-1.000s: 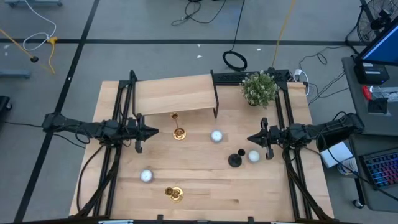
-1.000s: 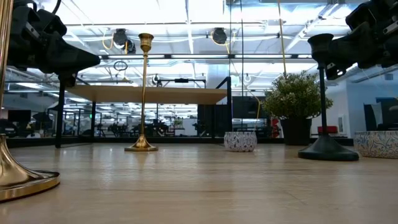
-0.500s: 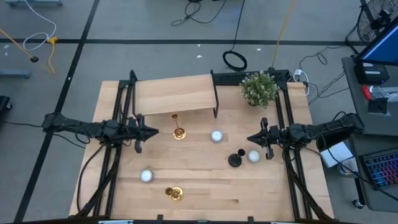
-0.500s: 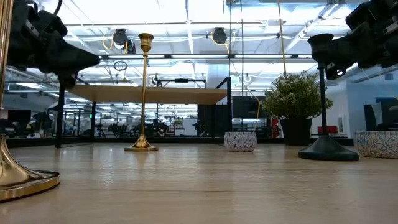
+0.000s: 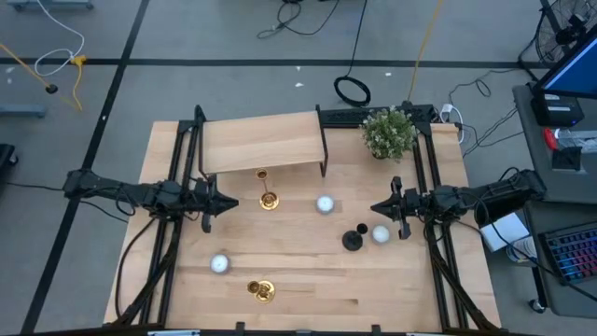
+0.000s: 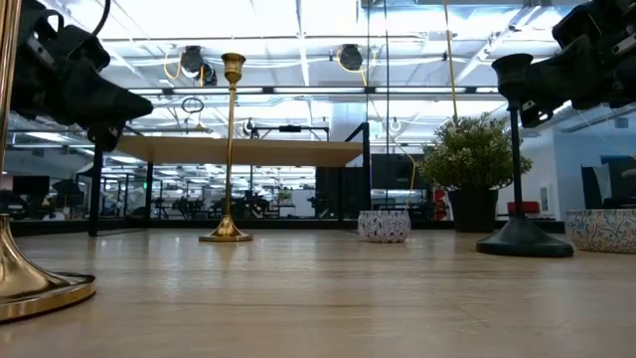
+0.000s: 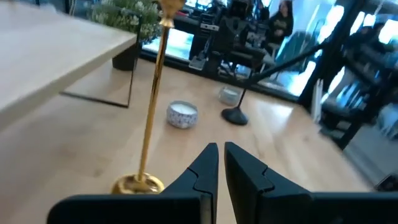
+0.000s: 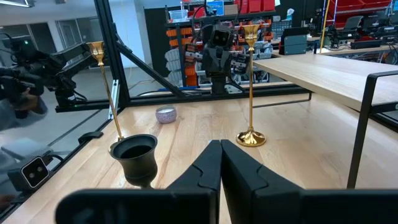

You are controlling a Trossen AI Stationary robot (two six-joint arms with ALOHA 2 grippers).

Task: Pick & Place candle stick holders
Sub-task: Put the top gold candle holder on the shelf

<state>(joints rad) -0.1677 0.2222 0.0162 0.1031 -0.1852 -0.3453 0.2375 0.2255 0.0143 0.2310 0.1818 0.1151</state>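
Observation:
Three candle stick holders stand upright on their round bases on the wooden table [image 5: 308,271]. One gold holder [image 5: 267,194] stands near the shelf, a second gold holder [image 5: 261,291] near the front edge, and the shorter black holder [image 5: 352,240] right of centre. My left gripper [image 5: 224,200] is shut and empty, level above the table, just left of the first gold holder [image 7: 149,106]. My right gripper [image 5: 375,209] is shut and empty, a little to the far right of the black holder [image 8: 134,155].
A raised wooden shelf [image 5: 261,145] on black legs stands at the back, with a potted plant [image 5: 389,133] at the back right. Three small white candle pots [image 5: 325,204] [image 5: 381,234] [image 5: 219,264] sit on the table between the holders.
My left gripper has barely moved, still just left of the gold holder near the shelf. The holders have not moved.

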